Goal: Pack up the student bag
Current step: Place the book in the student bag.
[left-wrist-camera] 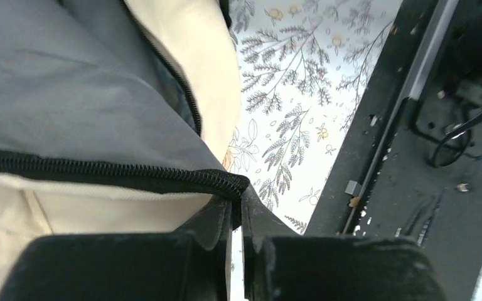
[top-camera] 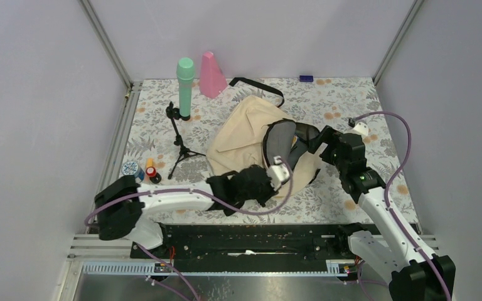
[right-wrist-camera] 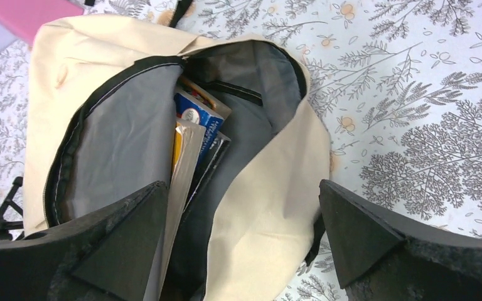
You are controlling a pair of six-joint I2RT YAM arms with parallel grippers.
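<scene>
The student bag (top-camera: 251, 135) lies on its side in the middle of the floral tabletop (top-camera: 351, 100), its mouth unzipped and gaping toward the arms so that the grey lining (right-wrist-camera: 119, 144) shows. Packing looks begun but not finished: a few flat items (right-wrist-camera: 198, 122), one blue, one yellow and one silvery, stand on edge inside the main compartment; what they are I cannot tell. The left arm (top-camera: 176, 197) has its jaws pinched tight on the black zipper trim (left-wrist-camera: 100, 170) at the near end of the opening, apparently holding the mouth open. The right arm (top-camera: 376, 200) hangs over the opening with its jaws spread wide and nothing between them, which suggests a load has gone in and the arm is free for another. Outside the bag are a green bottle beside a black tripod stand (top-camera: 181, 147) to the left, a pink cone (top-camera: 212, 75) at the far edge just beside it, a cluster of small objects (top-camera: 141, 170) near the left arm, and a small blue piece (top-camera: 305, 78) far back. If these belong in the bag, most of the job remains, and so does zipping it closed.
</scene>
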